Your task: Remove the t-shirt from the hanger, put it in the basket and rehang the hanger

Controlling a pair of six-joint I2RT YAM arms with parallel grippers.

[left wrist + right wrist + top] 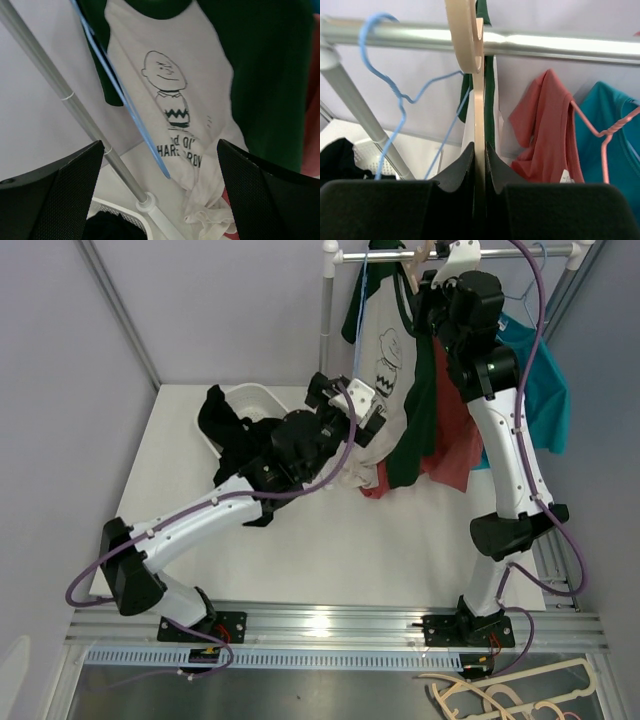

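Top view: the t-shirt (385, 365), white front with a cartoon print and green sleeves, hangs from a cream hanger (418, 254) on the rail (500, 254) at the far end of the counter (330, 540). My right fingers (428, 282) are up by the rail, against that hanger. My left fingers (323, 390) sit spread just in front of the shirt's lower half. A red shirt (455, 440) hangs touching the t-shirt on its right, with a teal shirt (545, 390) beyond. A white basket (255, 395) holding a black garment (225, 430) sits at the far left, beside my left arm.

Left wrist view: the 2 left fingers stand far apart, holding nothing, and the printed front shows in the gap between them. A blue hanger (125, 100) slants across the shirt's left edge, in front of it. The rack's upright pole (65, 95) runs just beside that.

Right wrist view: the right fingers are pressed together on the cream hanger's neck, just below its hook over the rail. The blue hanger hooks on the rail to the left. A pink hanger (602, 135) to the right holds the red shirt, in front of the teal shirt.
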